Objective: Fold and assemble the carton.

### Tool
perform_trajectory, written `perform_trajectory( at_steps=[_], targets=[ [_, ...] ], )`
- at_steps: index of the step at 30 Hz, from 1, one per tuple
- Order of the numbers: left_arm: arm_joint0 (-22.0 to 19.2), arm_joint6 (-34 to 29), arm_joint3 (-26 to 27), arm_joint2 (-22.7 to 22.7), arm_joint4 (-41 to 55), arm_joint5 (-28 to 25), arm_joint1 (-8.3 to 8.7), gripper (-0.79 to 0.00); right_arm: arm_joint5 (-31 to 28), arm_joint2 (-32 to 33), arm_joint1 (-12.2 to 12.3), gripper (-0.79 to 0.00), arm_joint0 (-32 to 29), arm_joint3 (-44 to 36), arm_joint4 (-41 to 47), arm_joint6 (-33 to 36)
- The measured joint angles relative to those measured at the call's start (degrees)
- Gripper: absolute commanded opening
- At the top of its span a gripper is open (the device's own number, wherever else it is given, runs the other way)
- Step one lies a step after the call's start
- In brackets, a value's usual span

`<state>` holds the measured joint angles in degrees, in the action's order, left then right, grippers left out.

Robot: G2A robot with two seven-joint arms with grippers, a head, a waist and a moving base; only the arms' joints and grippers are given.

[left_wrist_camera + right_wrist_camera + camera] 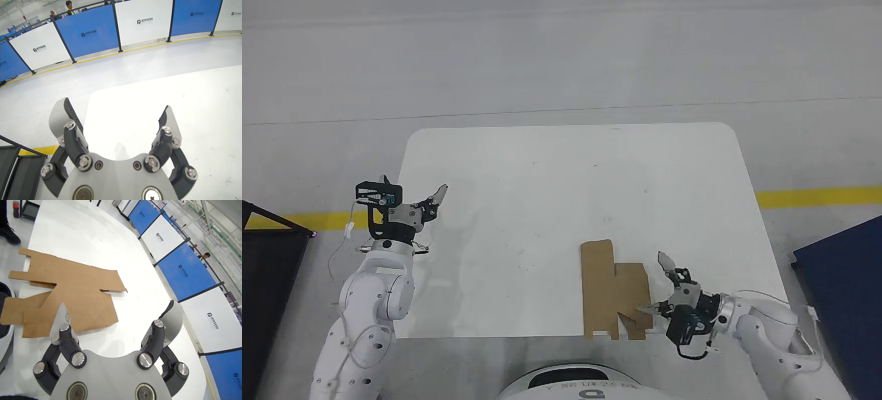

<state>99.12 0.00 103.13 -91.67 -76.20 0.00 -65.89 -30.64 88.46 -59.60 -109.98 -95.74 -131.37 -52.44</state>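
Top view: your flat carton (612, 300) lies at 5 o'clock on the table (542, 200), at the near edge. Grippers?

— Right gripper (117, 304) just beside it, left gripper (116, 104) at 9 o'clock; both wide open, empty. If you push a flap, the carton may slide off.

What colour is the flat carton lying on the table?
The carton is plain brown, with no print visible on it. The right wrist view shows it best.

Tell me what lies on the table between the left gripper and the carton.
Nothing. In the top view the table is bare white surface all the way from the left gripper to the flat carton.
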Motion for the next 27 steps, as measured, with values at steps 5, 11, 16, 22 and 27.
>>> perform_trajectory(
  at_steps=[5, 11, 16, 22, 27],
  targets=[
    [0.00, 0.00, 0.00, 0.00, 0.00, 0.00, 0.00, 0.000, -7.57, -2.28, 0.82, 0.000, 2.29, 0.72, -0.88, -3.82],
    [0.00, 0.00, 0.00, 0.00, 0.00, 0.00, 0.00, 0.000, -10.52, -4.14, 1.64, 0.000, 3.14, 1.03, -1.58, -5.47],
    [0.00, 0.00, 0.00, 0.00, 0.00, 0.00, 0.00, 0.000, -8.13, -5.55, 1.57, 0.000, 2.83, 0.30, 0.28, 0.12],
    [0.00, 0.00, 0.00, 0.00, 0.00, 0.00, 0.00, 0.000, -5.11, -5.89, 1.21, 0.000, 2.49, -0.68, 4.82, 8.70],
    [0.00, 0.00, 0.00, 0.00, 0.00, 0.00, 0.00, 0.000, 2.13, -4.56, 0.47, 0.000, 2.25, -1.61, 11.84, 18.18]
  ],
)
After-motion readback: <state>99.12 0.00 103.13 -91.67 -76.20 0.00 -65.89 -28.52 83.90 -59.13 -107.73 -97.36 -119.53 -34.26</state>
